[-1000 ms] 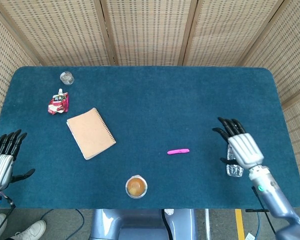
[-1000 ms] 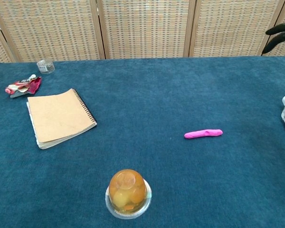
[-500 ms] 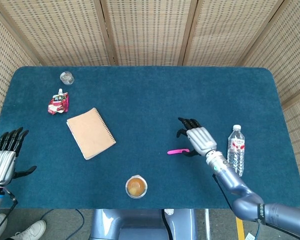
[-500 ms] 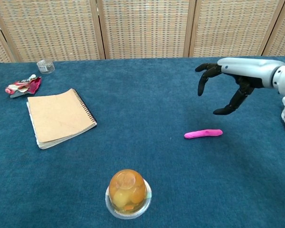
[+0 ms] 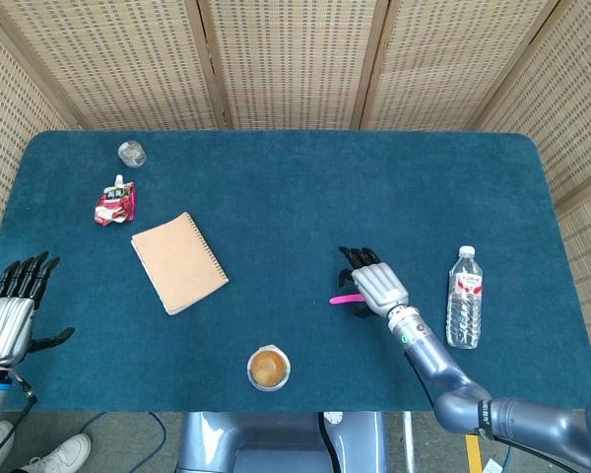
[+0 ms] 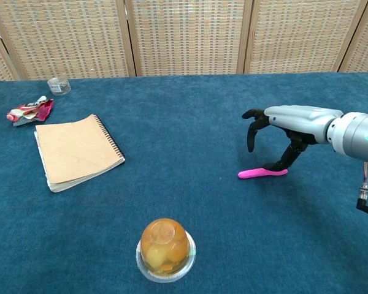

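A pink stick-shaped object (image 5: 341, 300) (image 6: 262, 173) lies on the blue table right of centre. My right hand (image 5: 367, 282) (image 6: 284, 125) hovers directly over it, fingers spread and curved down, holding nothing. Its thumb tip reaches the pink object's right end; contact is unclear. My left hand (image 5: 5, 317) stays open at the table's front left edge, far from everything, and shows only in the head view.
A clear water bottle (image 5: 463, 297) lies right of the right hand. A domed cup of orange food (image 5: 268, 368) (image 6: 165, 248) stands near the front edge. A tan spiral notebook (image 5: 178, 262) (image 6: 76, 150), a crumpled red wrapper (image 5: 114, 203) (image 6: 29, 112) and a small glass (image 5: 131, 153) (image 6: 59, 84) sit at left.
The right hand has swept left from beside the bottle, uncovering it, and come down over the pink object. The left hand has barely moved.
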Controlling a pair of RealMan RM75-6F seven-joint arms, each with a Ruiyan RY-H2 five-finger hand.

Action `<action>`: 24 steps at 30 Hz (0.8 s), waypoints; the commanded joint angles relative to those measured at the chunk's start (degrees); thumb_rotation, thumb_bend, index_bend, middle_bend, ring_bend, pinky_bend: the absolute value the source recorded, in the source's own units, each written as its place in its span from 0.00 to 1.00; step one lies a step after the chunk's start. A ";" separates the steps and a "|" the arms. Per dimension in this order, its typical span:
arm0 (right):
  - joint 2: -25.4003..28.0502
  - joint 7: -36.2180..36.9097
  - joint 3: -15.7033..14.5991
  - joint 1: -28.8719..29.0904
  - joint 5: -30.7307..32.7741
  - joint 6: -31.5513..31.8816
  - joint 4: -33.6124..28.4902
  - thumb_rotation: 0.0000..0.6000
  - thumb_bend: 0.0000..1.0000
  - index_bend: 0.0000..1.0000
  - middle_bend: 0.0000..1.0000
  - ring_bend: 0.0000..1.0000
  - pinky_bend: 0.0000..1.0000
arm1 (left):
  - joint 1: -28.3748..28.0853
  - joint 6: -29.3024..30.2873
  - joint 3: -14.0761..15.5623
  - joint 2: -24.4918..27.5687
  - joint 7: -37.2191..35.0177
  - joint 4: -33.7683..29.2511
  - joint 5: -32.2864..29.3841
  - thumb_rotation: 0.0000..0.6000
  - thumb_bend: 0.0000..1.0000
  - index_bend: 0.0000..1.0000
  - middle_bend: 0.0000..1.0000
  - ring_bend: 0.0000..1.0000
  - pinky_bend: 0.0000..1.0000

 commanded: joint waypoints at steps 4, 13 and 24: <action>-2.80 -1.47 -0.55 0.85 1.92 0.13 3.30 1.00 0.46 0.44 0.00 0.00 0.00 | 0.03 0.07 0.13 0.02 -0.22 0.05 0.05 1.00 0.00 0.00 0.00 0.00 0.00; -4.97 -2.19 -1.12 1.16 3.05 0.17 6.02 1.00 0.46 0.45 0.00 0.00 0.00 | -0.09 0.05 0.08 0.04 -0.40 0.15 -0.04 1.00 0.00 0.00 0.00 0.00 0.00; -7.17 0.05 -1.33 0.69 3.12 -0.16 9.34 1.00 0.47 0.48 0.00 0.00 0.00 | -0.20 -0.11 0.10 0.14 -0.68 0.08 -0.22 1.00 0.00 0.00 0.00 0.00 0.00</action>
